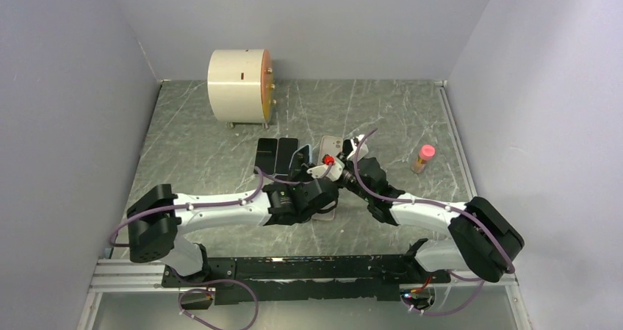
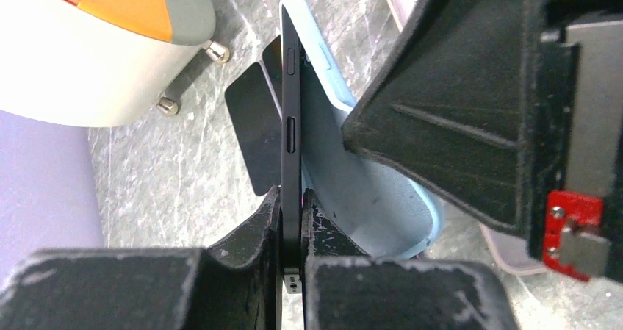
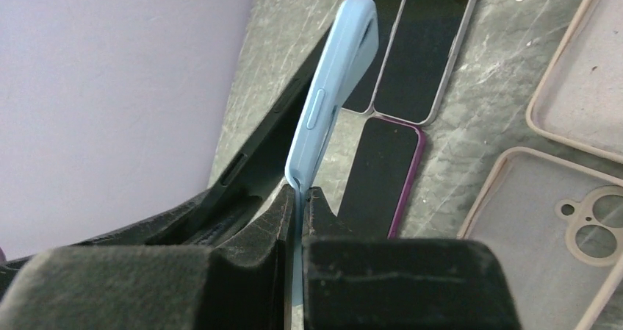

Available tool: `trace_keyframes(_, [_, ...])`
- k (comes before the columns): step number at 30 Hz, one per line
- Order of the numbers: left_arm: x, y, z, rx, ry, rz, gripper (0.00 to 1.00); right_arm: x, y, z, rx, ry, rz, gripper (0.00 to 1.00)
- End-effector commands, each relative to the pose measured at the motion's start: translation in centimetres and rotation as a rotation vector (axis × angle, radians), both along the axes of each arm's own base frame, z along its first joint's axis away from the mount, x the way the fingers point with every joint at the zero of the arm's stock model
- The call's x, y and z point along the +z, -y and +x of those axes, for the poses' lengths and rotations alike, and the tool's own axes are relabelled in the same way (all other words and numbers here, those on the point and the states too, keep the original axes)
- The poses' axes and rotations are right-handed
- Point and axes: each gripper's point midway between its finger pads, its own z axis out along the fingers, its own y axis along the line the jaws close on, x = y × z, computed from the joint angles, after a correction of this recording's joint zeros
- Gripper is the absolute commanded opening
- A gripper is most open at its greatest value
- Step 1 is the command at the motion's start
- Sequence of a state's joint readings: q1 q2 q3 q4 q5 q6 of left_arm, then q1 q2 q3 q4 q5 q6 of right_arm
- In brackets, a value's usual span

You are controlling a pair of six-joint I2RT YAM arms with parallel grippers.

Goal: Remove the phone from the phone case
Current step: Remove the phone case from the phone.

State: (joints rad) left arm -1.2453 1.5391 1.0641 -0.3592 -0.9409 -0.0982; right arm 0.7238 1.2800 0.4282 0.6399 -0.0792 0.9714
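While both arms meet mid-table, one white drum (image 1: 239, 85) sits back-left. Three spare phones (image 3: 426, 51) and two empty beige cases (image 3: 580, 65) lie flat close behind, and one pink-capped bottle (image 1: 422, 158) stands right. Left gripper (image 2: 292, 201) pinches the dark phone (image 2: 290, 87) upright, edge-on. Right gripper (image 3: 297, 196) pinches the light-blue case (image 3: 334, 73) rim. Phone top is inside the case.

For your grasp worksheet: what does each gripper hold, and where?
Left gripper pinches the dark phone at its near end; right gripper pinches the light blue case at its near edge.
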Motion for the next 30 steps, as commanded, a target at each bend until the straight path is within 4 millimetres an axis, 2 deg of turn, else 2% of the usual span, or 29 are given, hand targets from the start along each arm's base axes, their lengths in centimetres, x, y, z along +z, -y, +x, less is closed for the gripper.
trace_keyframes(1, [4.1, 1.3, -1.1, -0.043, 0.017, -0.197, 0.03, 3.5, -0.9, 1.8, -0.033, 0.103, 0.059, 0.00])
trace_keyframes(8, [5.8, 1.3, -2.3, -0.092, -0.028, -0.322, 0.03, 3.1, -0.4, 3.2, -0.096, 0.115, 0.013, 0.00])
trace_keyframes(12, [6.4, 0.1, -2.4, -0.067, -0.015, -0.317, 0.03, 3.4, -0.1, 4.0, -0.128, 0.128, -0.016, 0.00])
trace_keyframes(18, [7.2, -0.7, -3.1, -0.076, -0.036, -0.369, 0.03, 3.7, 0.7, 5.2, -0.189, 0.139, -0.063, 0.00])
trace_keyframes(24, [7.8, -3.9, -2.7, 0.015, 0.018, -0.305, 0.03, 2.6, 3.2, 5.3, -0.251, 0.111, -0.117, 0.00])
trace_keyframes(30, [7.1, -6.2, -2.4, 0.093, 0.021, -0.264, 0.02, 1.5, 6.2, 3.8, -0.281, 0.080, -0.170, 0.00])
